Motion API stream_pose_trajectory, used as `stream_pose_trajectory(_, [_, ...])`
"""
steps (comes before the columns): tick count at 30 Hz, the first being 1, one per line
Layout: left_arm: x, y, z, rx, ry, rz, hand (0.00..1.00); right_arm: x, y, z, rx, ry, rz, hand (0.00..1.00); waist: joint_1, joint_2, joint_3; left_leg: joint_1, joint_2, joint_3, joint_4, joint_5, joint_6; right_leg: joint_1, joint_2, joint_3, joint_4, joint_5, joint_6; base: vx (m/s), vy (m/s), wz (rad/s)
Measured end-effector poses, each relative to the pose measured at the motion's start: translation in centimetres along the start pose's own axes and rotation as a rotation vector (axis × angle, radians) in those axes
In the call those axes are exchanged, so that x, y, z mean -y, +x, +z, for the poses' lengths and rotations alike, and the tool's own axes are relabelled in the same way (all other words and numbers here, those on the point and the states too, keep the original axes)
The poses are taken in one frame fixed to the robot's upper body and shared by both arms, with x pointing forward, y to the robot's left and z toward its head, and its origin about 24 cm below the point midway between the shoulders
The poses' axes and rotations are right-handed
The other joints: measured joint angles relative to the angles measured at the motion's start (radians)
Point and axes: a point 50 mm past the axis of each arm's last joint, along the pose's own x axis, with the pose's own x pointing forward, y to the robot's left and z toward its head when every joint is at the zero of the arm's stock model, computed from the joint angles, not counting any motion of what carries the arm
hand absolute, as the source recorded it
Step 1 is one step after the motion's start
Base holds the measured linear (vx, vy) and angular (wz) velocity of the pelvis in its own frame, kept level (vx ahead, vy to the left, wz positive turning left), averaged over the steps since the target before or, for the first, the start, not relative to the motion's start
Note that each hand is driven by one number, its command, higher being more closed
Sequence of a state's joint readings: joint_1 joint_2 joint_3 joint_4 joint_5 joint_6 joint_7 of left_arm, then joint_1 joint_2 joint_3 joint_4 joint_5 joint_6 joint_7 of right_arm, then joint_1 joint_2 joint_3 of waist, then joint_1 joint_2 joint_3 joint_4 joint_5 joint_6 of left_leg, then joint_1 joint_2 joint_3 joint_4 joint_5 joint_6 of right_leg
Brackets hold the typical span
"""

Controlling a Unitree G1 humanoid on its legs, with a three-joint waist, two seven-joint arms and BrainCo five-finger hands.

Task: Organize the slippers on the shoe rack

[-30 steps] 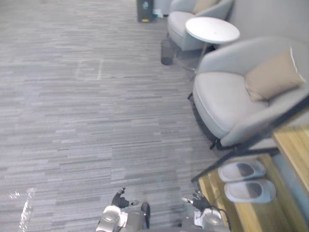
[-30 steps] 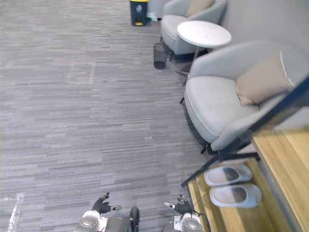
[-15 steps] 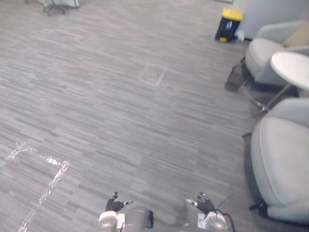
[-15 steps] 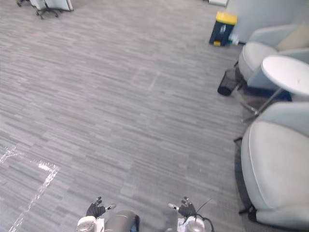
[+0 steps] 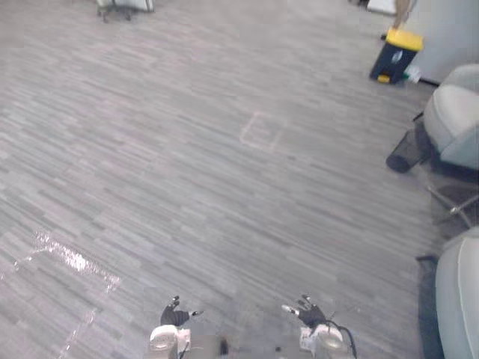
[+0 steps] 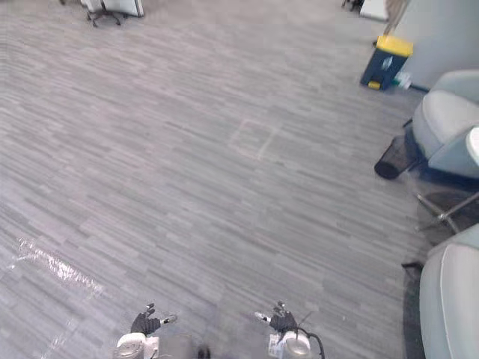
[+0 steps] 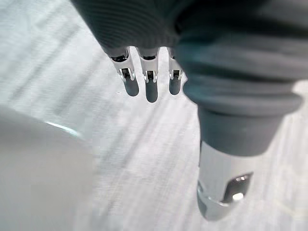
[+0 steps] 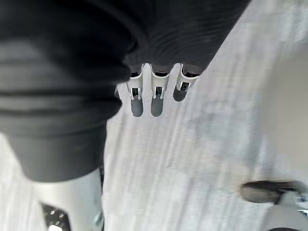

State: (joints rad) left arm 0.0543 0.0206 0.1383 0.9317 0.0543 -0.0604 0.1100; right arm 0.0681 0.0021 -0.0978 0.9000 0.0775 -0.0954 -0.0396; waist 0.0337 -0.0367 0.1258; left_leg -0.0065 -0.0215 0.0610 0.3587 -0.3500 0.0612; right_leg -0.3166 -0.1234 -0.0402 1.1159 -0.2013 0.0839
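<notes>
Hands low, well apart from the yellow-lidded bin (image 5: 395, 54): left hand (image 5: 174, 314) and right hand (image 5: 305, 313), fingers (image 7: 151, 89) straight and relaxed, nothing held. Under them, grey striped carpet (image 5: 224, 194). Between hands and bin, a square floor marking (image 5: 262, 131). Far from the bin, robot's left: a shiny tape strip (image 5: 75, 260). Near the bin, on the side toward the hands: black mesh wastebasket (image 5: 404, 155) and grey armchair (image 5: 458, 112).

Slippers and shoe rack: not in view now. Toe direction and long axis: cannot tell either.

Probably search/approach phase. To do it well: keep hands down and loose, turn to find the rack, square up before any reach, read toe direction first, then grip along the long axis.
</notes>
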Motion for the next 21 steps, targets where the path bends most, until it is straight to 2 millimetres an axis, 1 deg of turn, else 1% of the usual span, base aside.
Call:
stream_pose_trajectory(1, [0.2,0.0,0.0,0.001,-0.006,-0.004,0.0,0.0,0.0,0.1,0.008,0.001,-0.001,0.0,-0.002,0.001,0.0,0.018,0.004,-0.012,-0.007,-0.01,-0.003,-0.027,0.007,-0.018,-0.038,-0.015,-0.002,0.34,-0.059,0.46])
stream_pose_trajectory(2, [0.6,0.0,0.1,0.0,-0.028,-0.012,0.0,0.2,-0.1,0.3,0.023,0.009,-0.008,0.0,-0.007,0.002,0.0,0.044,0.013,-0.037,-0.012,-0.033,-0.006,-0.064,0.02,-0.044,-0.144,-0.034,-0.004,0.37,-0.092,0.56])
stream_pose_trajectory(3, [1.0,-0.1,0.0,-0.003,-0.038,-0.018,0.0,0.4,-0.1,0.3,0.026,0.013,-0.015,0.0,-0.014,0.002,0.0,0.086,0.024,-0.061,-0.038,-0.048,-0.017,-0.078,0.038,-0.058,-0.332,-0.032,-0.01,0.4,-0.102,0.53])
stream_pose_trajectory(4, [1.1,-0.1,0.0,-0.003,-0.039,-0.02,0.0,0.4,0.0,0.4,0.026,0.012,-0.015,0.0,-0.016,0.003,-0.001,0.093,0.027,-0.068,-0.044,-0.052,-0.021,-0.079,0.043,-0.057,-0.383,-0.029,-0.011,0.58,-0.178,0.72])
stream_pose_trajectory(5, [1.3,-0.1,0.1,0.002,-0.043,-0.025,0.0,0.4,0.1,0.5,0.026,0.011,-0.015,0.0,-0.032,-0.001,-0.005,0.12,0.031,-0.105,-0.07,-0.064,-0.041,-0.078,0.058,-0.038,-0.625,0.022,-0.021,0.41,-0.136,0.6])
stream_pose_trajectory(6, [1.3,-0.1,0.1,0.001,-0.043,-0.026,0.0,0.5,0.1,0.4,0.021,0.009,-0.016,0.0,-0.036,-0.003,-0.007,0.135,0.033,-0.118,-0.089,-0.069,-0.049,-0.086,0.062,-0.027,-0.681,0.09,-0.03,0.73,-0.269,0.74])
stream_pose_trajectory(7, [1.6,-0.3,-0.6,-0.026,-0.047,-0.033,0.0,1.0,0.3,0.5,0.009,-0.009,-0.027,0.0,-0.043,0.034,-0.028,0.181,0.079,-0.152,-0.123,-0.068,-0.059,-0.067,0.097,-0.041,-0.681,0.125,-0.068,0.55,-0.191,0.35])
stream_pose_trajectory(8, [1.6,-0.3,-0.9,-0.032,-0.052,-0.033,0.0,1.2,0.4,0.6,0.003,-0.012,-0.033,0.0,-0.034,0.044,-0.033,0.177,0.093,-0.156,-0.118,-0.053,-0.08,-0.066,0.103,-0.053,-0.67,0.111,-0.084,0.81,-0.297,0.36])
stream_pose_trajectory(9, [1.7,-0.4,-1.0,-0.038,-0.077,-0.028,0.0,1.1,0.5,0.6,-0.003,-0.013,-0.034,0.0,-0.025,0.05,-0.033,0.156,0.096,-0.174,-0.055,-0.01,-0.097,-0.063,0.1,-0.067,-0.627,0.078,-0.105,0.53,-0.189,0.31])
stream_pose_trajectory(10, [2.0,-0.4,-1.0,-0.038,-0.095,-0.028,0.0,1.2,0.5,0.6,-0.001,-0.015,-0.034,0.0,-0.031,0.055,-0.028,0.128,0.084,-0.186,0.042,0.027,-0.097,-0.034,0.103,-0.077,-0.62,0.063,-0.114,0.76,-0.295,0.56])
stream_pose_trajectory(11, [2.1,-0.4,-0.7,-0.03,-0.114,-0.026,0.0,1.3,0.4,0.5,-0.002,-0.024,-0.032,0.0,-0.036,0.071,-0.019,0.041,0.085,-0.185,0.31,0.135,-0.099,0.068,0.111,-0.103,-0.671,0.04,-0.127,0.61,-0.207,0.45])
stream_pose_trajectory(12, [1.9,-0.4,-0.8,-0.032,-0.125,-0.018,0.0,1.2,0.3,0.3,-0.008,-0.033,-0.026,0.0,-0.029,0.069,-0.016,-0.003,0.096,-0.183,0.429,0.19,-0.109,0.118,0.115,-0.108,-0.699,0.031,-0.133,0.68,-0.169,0.24])
stream_pose_trajectory(13, [1.5,-0.5,-0.6,-0.015,-0.133,-0.004,0.0,0.6,0.2,0.1,-0.015,-0.049,-0.004,0.0,-0.018,0.074,-0.016,-0.091,0.136,-0.142,0.659,0.196,-0.111,0.212,0.141,-0.101,-0.75,0.01,-0.162,0.52,-0.06,-0.15])
stream_pose_trajectory(14, [1.1,-0.4,-0.2,0.004,-0.133,0.007,0.0,-0.4,0.2,0.0,-0.016,-0.051,0.023,0.0,-0.001,0.075,-0.015,-0.173,0.174,-0.092,0.785,0.182,-0.111,0.293,0.152,-0.09,-0.792,-0.013,-0.168,0.51,-0.054,-0.22])
stream_pose_trajectory(15, [1.0,-0.4,-0.2,0.008,-0.137,0.009,0.0,-0.7,0.2,0.0,-0.017,-0.051,0.031,0.0,0.002,0.065,-0.011,-0.194,0.181,-0.079,0.804,0.174,-0.106,0.311,0.152,-0.085,-0.804,-0.019,-0.166,0.5,-0.057,-0.26])
stream_pose_trajectory(16, [1.0,-0.4,0.4,0.033,-0.154,0.01,0.0,-1.4,0.1,-0.1,-0.022,-0.047,0.048,0.0,0.014,0.059,-0.011,-0.279,0.205,-0.044,0.824,0.148,-0.095,0.374,0.15,-0.069,-0.85,-0.043,-0.156,0.48,-0.008,-0.26])
stream_pose_trajectory(17, [1.0,-0.4,0.8,0.053,-0.158,0.008,0.0,-1.8,0.1,-0.1,-0.025,-0.04,0.056,0.0,0.024,0.059,-0.01,-0.348,0.208,-0.021,0.782,0.118,-0.105,0.42,0.14,-0.061,-0.893,-0.07,-0.129,0.47,0.02,-0.25])
stream_pose_trajectory(18, [1.1,-0.4,0.9,0.057,-0.159,0.008,0.0,-1.8,0.1,-0.2,-0.029,-0.038,0.056,0.0,0.023,0.063,-0.008,-0.366,0.206,-0.015,0.751,0.106,-0.109,0.435,0.139,-0.059,-0.904,-0.073,-0.125,0.48,0.1,-0.16])
stream_pose_trajectory(19, [1.0,-0.4,1.0,0.063,-0.159,0.009,0.0,-1.8,0.1,-0.4,-0.04,-0.032,0.054,0.0,0.023,0.064,-0.001,-0.386,0.192,0.004,0.604,0.083,-0.109,0.474,0.12,-0.057,-0.917,-0.085,-0.114,0.48,0.168,-0.07])
stream_pose_trajectory(20, [0.9,-0.4,1.1,0.067,-0.157,0.011,0.0,-1.7,0.1,-0.4,-0.044,-0.034,0.051,0.0,0.024,0.06,0.002,-0.398,0.157,0.032,0.411,0.089,-0.105,0.506,0.087,-0.052,-0.918,-0.113,-0.103,0.5,0.212,-0.07])
stream_pose_trajectory(21, [0.9,-0.4,1.1,0.068,-0.157,0.01,0.0,-1.6,0.1,-0.4,-0.042,-0.034,0.047,0.0,0.025,0.059,0.003,-0.399,0.137,0.039,0.311,0.105,-0.107,0.522,0.073,-0.049,-0.919,-0.126,-0.092,0.63,0.297,-0.13])
